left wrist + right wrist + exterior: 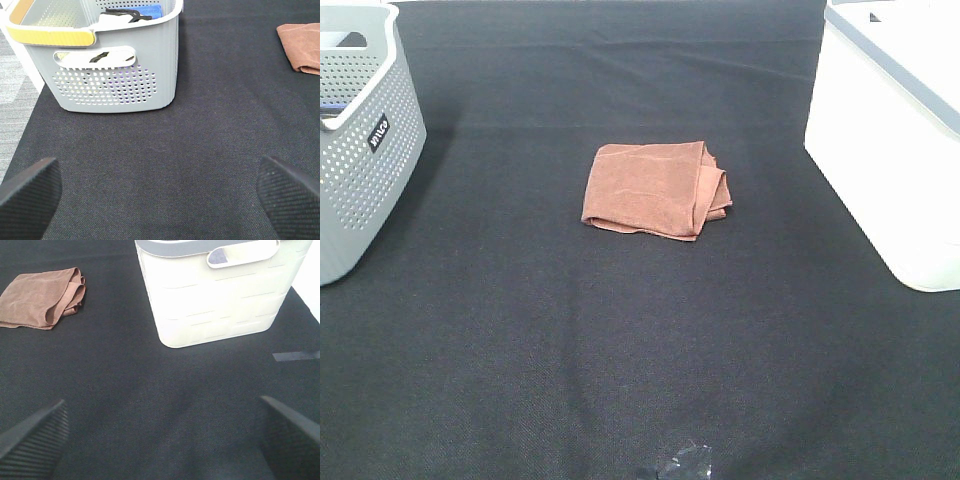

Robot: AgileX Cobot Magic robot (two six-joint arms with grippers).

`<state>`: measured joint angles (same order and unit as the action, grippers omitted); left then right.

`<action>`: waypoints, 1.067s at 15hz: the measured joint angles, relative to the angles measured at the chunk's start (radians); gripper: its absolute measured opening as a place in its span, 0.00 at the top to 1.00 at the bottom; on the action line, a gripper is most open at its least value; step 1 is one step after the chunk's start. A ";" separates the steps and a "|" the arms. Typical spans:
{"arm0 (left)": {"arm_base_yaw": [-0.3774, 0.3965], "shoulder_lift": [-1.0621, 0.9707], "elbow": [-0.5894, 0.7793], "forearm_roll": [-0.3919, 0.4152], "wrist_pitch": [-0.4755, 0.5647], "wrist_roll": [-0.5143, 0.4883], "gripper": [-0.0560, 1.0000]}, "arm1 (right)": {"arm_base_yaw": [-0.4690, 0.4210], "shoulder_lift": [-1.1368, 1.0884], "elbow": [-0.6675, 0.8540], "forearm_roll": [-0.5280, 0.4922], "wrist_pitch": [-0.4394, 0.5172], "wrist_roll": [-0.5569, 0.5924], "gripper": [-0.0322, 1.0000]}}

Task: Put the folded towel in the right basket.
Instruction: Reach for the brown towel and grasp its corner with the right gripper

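Note:
A folded reddish-brown towel (655,189) lies flat on the black cloth in the middle of the table. It also shows in the left wrist view (303,46) and in the right wrist view (42,297). The white right basket (895,140) stands at the right edge; the right wrist view shows it (215,295) close ahead. My left gripper (160,192) is open and empty, well back from the towel. My right gripper (162,437) is open and empty, facing the white basket. Neither gripper shows in the exterior high view.
A grey perforated basket (360,150) stands at the left edge; the left wrist view shows it (110,75) holding white, black and blue items. A strip of tape (295,356) lies on the cloth by the white basket. A crumpled clear scrap (682,462) lies at the front edge.

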<state>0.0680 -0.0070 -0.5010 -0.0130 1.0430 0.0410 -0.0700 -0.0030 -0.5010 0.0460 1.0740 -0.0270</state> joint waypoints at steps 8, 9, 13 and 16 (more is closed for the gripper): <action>0.000 0.000 0.000 0.000 0.000 0.000 0.01 | 0.000 0.000 0.000 0.000 0.000 0.000 0.03; 0.000 0.000 0.000 0.000 0.000 0.000 0.01 | 0.000 0.000 0.000 0.000 0.000 0.000 0.03; 0.000 0.000 0.000 0.000 0.000 0.000 0.01 | 0.000 0.000 0.000 0.000 0.000 0.000 0.03; 0.000 0.000 0.000 0.000 0.000 0.000 0.01 | 0.000 0.000 0.000 0.000 0.000 0.000 0.03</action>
<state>0.0680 -0.0070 -0.5010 -0.0130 1.0430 0.0410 -0.0700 -0.0030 -0.5010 0.0460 1.0740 -0.0270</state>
